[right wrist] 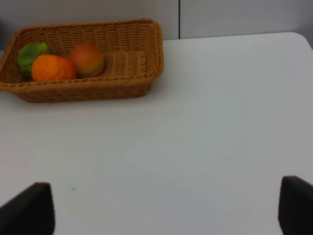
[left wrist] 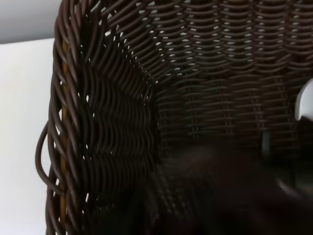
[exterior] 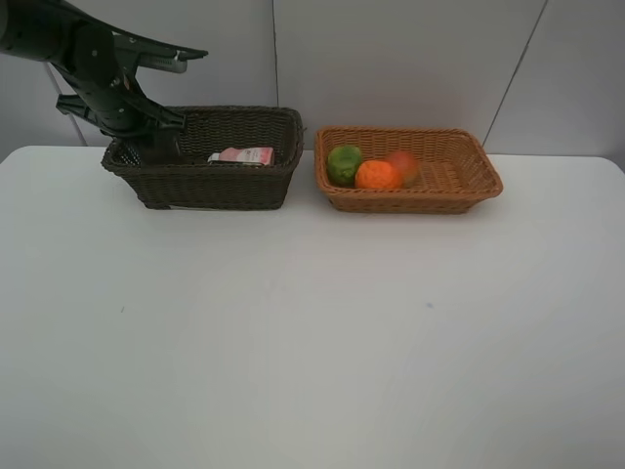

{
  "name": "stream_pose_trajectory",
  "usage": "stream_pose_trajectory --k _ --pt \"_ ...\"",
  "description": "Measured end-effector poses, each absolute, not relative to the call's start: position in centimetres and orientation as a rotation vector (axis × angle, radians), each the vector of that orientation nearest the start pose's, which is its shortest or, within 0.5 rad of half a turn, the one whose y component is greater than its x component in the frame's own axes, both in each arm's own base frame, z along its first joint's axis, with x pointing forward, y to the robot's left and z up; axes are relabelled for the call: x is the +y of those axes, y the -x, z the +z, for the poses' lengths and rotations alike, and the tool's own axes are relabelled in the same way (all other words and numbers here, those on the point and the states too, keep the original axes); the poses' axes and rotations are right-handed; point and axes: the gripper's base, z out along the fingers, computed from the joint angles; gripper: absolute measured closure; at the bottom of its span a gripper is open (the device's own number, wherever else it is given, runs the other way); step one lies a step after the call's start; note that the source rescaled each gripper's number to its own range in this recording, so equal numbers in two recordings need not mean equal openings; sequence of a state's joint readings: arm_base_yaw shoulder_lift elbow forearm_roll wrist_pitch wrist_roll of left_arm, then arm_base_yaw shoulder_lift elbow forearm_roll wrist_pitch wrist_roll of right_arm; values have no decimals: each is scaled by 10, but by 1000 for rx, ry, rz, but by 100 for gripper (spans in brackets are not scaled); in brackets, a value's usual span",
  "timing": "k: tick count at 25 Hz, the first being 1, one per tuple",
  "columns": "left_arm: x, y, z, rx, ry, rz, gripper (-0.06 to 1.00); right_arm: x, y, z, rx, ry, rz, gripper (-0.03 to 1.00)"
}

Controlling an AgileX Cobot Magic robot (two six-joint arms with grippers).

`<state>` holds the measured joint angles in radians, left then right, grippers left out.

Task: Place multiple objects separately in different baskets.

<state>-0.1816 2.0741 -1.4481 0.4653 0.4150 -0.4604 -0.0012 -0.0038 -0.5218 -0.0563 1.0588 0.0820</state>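
Exterior high, nearest: bare white table.
Exterior high, back left: dark brown basket, the small pink bottle lying on its side inside.
Exterior high, left arm: its gripper reaches down into that basket's left end; fingers dark against the dark basket, so whether it is released or clenched cannot be told.
Exterior high, back right: light tan basket, just beside the dark one, holding the green mottled fruit, orange and red-yellow fruit, bunched at its left end.
Left wrist: only the dark basket's inner weave, close up; a dark blur low in the picture, not identifiable, and the bottle's pale end at one edge; jaw state unclear.
Right wrist: right gripper released, two dark fingertips spread wide above bare table, nothing between them; the tan basket lies ahead, well apart, with green fruit, orange and red-yellow fruit.
Unique to the exterior view: the pink bottle's body.
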Motion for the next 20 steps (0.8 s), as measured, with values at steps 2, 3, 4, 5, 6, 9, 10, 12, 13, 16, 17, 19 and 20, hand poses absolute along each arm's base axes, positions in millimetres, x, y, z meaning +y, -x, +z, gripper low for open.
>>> stream_pose_trajectory --k 2,3,4,5,6,9,10,12,13,16,17,19,20 --pt "-65 -446 171 2472 -111 140 35 -4 8 284 2014 -87 -16 -3" --pt "-65 -446 171 2475 -109 143 21 -4 8 284 2014 -87 -16 -3" --pt "-64 -446 171 2478 -108 145 11 -4 8 284 2014 -87 -16 -3" --pt "-64 -445 172 2478 -107 147 4 -4 8 284 2014 -87 -16 -3" --pt "-64 -445 174 2477 -105 148 -1 -4 8 284 2014 -87 -16 -3" --pt "-63 -441 186 2476 -79 146 -5 -4 8 284 2014 -87 -16 -3" --pt "-63 -439 193 2472 -59 136 -5 -4 8 284 2014 -87 -16 -3" --pt "-61 -432 210 2478 -6 120 -5 -4 8 284 2014 -87 -16 -3" --pt "-60 -427 221 2477 20 110 -5 -4 8 284 2014 -87 -16 -3" --pt "-55 -403 253 2490 81 104 -5 -4 8 284 2014 -87 -16 -3" --pt "-53 -391 264 2485 92 101 -5 -4 8 284 2014 -87 -16 -3" --pt "-48 -365 280 2474 107 91 -5 -4 8 284 2014 -87 -16 -3" --pt "-45 -350 288 2461 111 83 -5 -4 8 284 2014 -87 -16 -3"
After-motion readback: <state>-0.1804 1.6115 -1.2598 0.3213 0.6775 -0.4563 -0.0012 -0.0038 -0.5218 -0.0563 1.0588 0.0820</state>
